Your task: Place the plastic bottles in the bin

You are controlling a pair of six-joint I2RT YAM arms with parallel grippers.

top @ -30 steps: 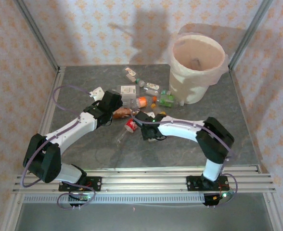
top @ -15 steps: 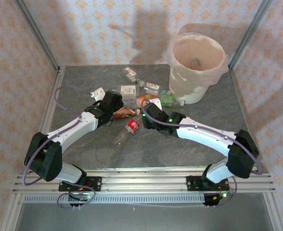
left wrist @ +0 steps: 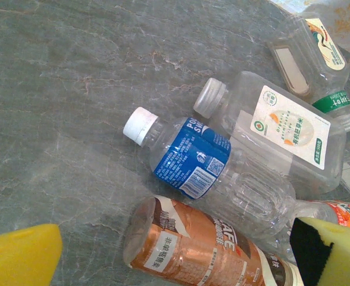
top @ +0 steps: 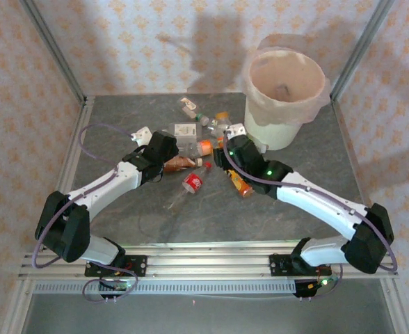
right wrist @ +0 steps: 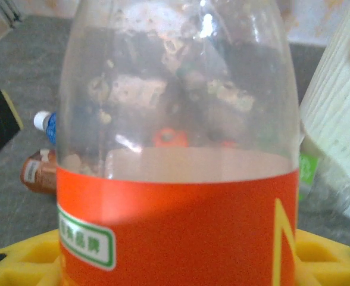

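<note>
One bottle (right wrist: pixel 175 226) in hand, pinched at its orange label between the yellow pads (right wrist: pixel 20 262) of the right gripper (right wrist: pixel 175 268), jaws narrow and closed on it. Apparently clear of the table, though hard to confirm from above. Gripped low on the body, probably to leave the clear upper half free to tip forward. Thin, glossy plastic, easy to squash; soft foam pads to suit. Just to the right, the bin (top: pixel 277 136): round, white, pinkish bag (top: pixel 281 104) folded over the rim. Not yet over the opening. Farther left, more bottles lying flat on the grey stone-look table (left wrist: pixel 56 89): blue-labelled bottle (left wrist: pixel 193 158) with white cap, squarish clear bottle (left wrist: pixel 282 128), brown coffee bottle (left wrist: pixel 199 238). Above that brown one, left gripper (left wrist: pixel 175 262) spread wide, holding nothing, placed for a pick by the look of it.
</note>
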